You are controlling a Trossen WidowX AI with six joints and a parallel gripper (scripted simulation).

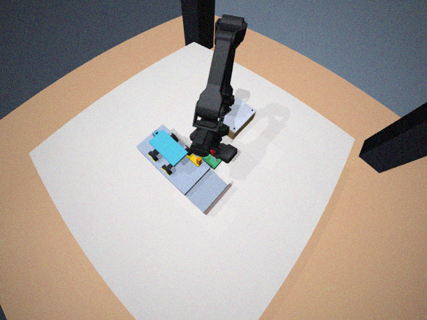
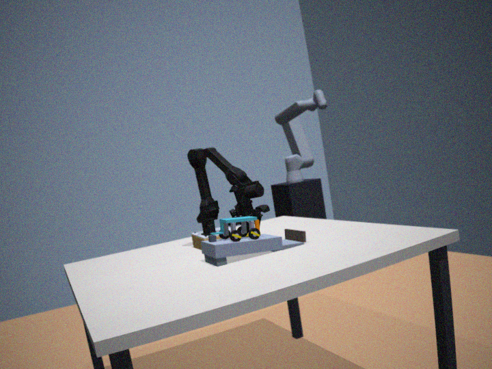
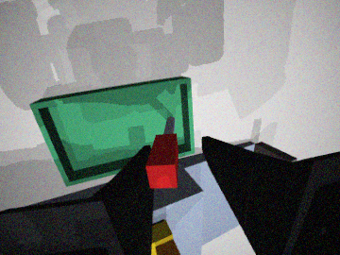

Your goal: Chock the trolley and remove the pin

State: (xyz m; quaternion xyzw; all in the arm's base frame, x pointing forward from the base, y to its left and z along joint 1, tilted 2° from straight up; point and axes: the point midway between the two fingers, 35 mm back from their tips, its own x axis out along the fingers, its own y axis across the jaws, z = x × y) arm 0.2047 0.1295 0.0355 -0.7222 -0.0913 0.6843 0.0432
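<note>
My gripper point(image 3: 177, 146) is open, with its fingers apart around the red-headed stop pin point(image 1: 212, 152) point(image 3: 163, 162). The pin is nearer the left finger in the wrist view, with a visible gap to the right one. Its grey shaft points toward the green tray point(image 1: 211, 163) point(image 3: 104, 127). The cyan trolley point(image 1: 168, 147) point(image 2: 238, 219) stands on the ramp point(image 1: 182, 179) point(image 2: 238, 249) point(image 3: 217, 208). The yellow chock point(image 1: 193, 159) point(image 3: 161, 232), with its orange handle point(image 1: 198, 160) point(image 2: 257, 225), sits by the trolley's downhill end on the tray side. Wheel contact is hidden.
A brown end board point(image 1: 219, 198) point(image 2: 295, 235) closes the ramp's low end. The arm's pale base block point(image 1: 241, 117) stands behind the tray. A grey robot arm point(image 2: 292, 139) stands on a dark pedestal point(image 2: 300, 198) beyond the table.
</note>
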